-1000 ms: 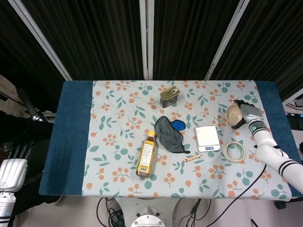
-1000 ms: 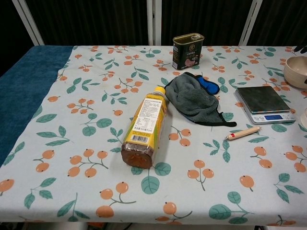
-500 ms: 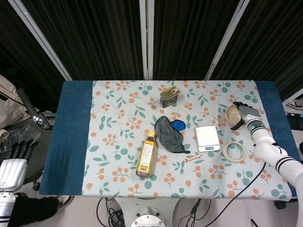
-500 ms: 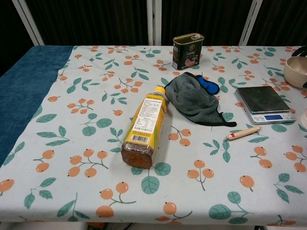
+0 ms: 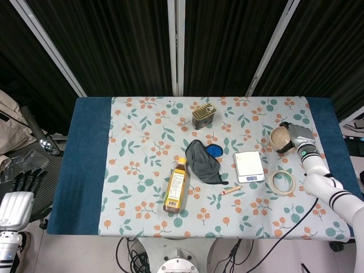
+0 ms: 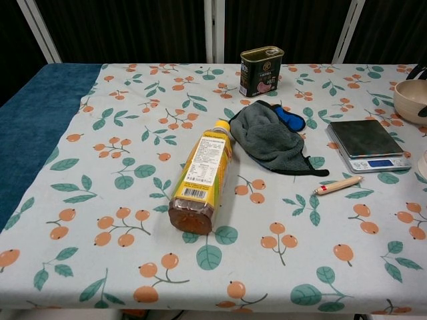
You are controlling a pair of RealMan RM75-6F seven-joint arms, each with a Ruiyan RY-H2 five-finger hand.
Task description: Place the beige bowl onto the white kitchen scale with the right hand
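The beige bowl point(image 5: 279, 139) stands at the table's right side, beyond and to the right of the white kitchen scale point(image 5: 249, 166). My right hand point(image 5: 300, 136) wraps around the bowl's right wall and grips it. In the chest view the bowl point(image 6: 409, 100) sits at the right edge, behind the scale point(image 6: 369, 143), and only dark bits of the hand show beside it. The scale's platform is bare. My left hand point(image 5: 17, 196) hangs off the table at the lower left, fingers spread, holding nothing.
A tape roll point(image 5: 281, 182) lies just right of the scale and a small wooden stick point(image 5: 230, 190) in front of it. A grey cloth point(image 5: 203, 162), a lying yellow bottle point(image 5: 177, 186) and a tin can point(image 5: 203, 116) fill the middle.
My right hand has settled closer around the bowl, and its forearm has swung slightly. The bowl has barely shifted. The left hand has drifted a little.
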